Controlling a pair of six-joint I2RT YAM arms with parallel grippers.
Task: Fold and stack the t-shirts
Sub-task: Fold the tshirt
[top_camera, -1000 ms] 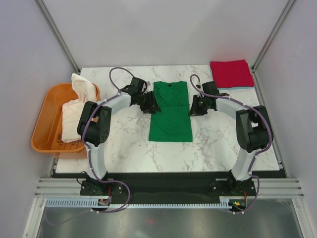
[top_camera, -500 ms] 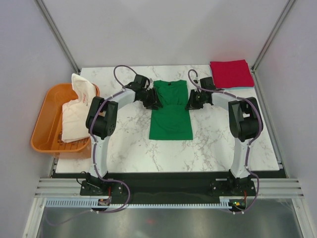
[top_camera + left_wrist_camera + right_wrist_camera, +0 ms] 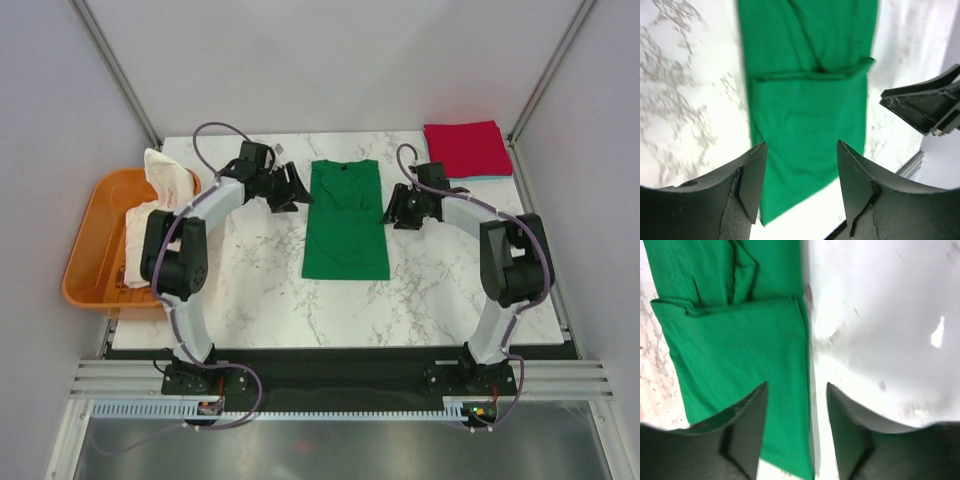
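The bright green t-shirt lies flat mid-table as a long narrow rectangle, both sides folded in. My left gripper sits just off its left edge, open and empty; in the left wrist view the fingers frame the green t-shirt. Off the shirt's right edge my right gripper is open too, with nothing held, the green t-shirt below its fingers. A folded red t-shirt rests on a pale blue one at the back right. A white t-shirt lies crumpled in the tub.
An orange plastic tub stands off the table's left edge with the white shirt spilling over its rim. The marble table ends at frame posts at the back corners. The right gripper shows in the left wrist view.
Both grippers have opened and drawn outward off the green shirt's sides. The left arm swung back and left; the right shifted slightly right. The shirt stays folded narrow.
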